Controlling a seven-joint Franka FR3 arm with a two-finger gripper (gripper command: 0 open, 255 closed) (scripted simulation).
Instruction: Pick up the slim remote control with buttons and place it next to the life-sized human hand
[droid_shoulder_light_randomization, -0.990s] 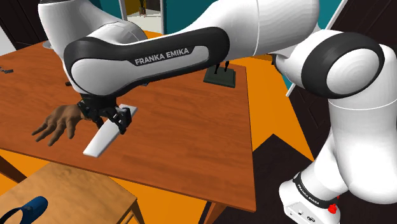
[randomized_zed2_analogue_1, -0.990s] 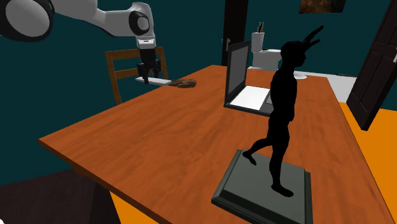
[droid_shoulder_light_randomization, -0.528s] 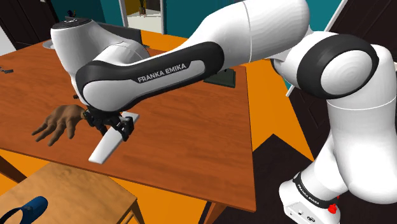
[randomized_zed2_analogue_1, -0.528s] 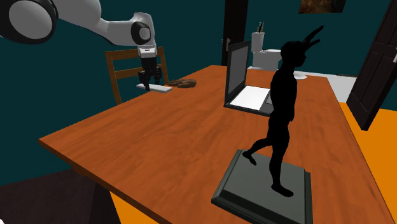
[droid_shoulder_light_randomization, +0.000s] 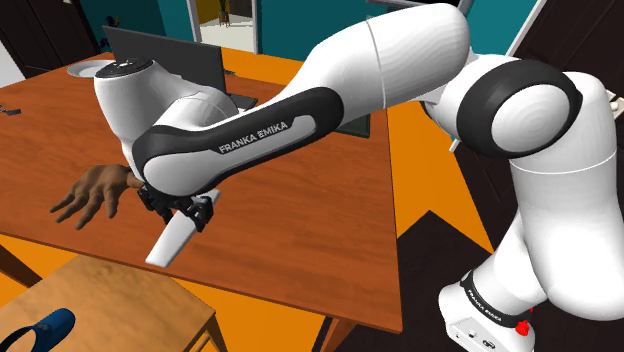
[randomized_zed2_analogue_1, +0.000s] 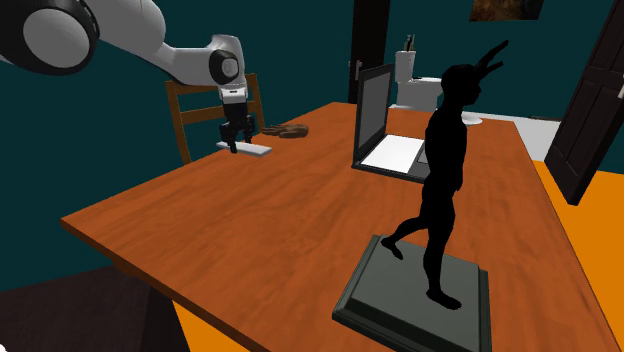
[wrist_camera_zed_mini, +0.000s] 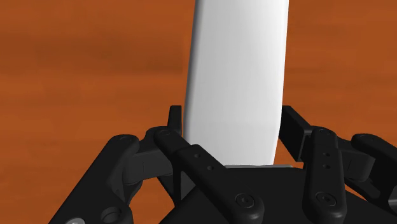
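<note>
Pinching one end of the remote (wrist_camera_zed_mini: 235, 83), the gripper (wrist_camera_zed_mini: 234, 137) has both fingers pressed against its long sides. It is a slim, plain white slab with rounded corners. In the shoulder view its long axis runs from the fingers down toward the table's (droid_shoulder_light_randomization: 300, 200) near edge, low over the wood; whether it touches I cannot tell. It lies near the brown hand (droid_shoulder_light_randomization: 90, 193), apart from it. The arm (droid_shoulder_light_randomization: 255, 135) reads "FRANKA EMIKA". Farther back stands a laptop (droid_shoulder_light_randomization: 165, 55).
</note>
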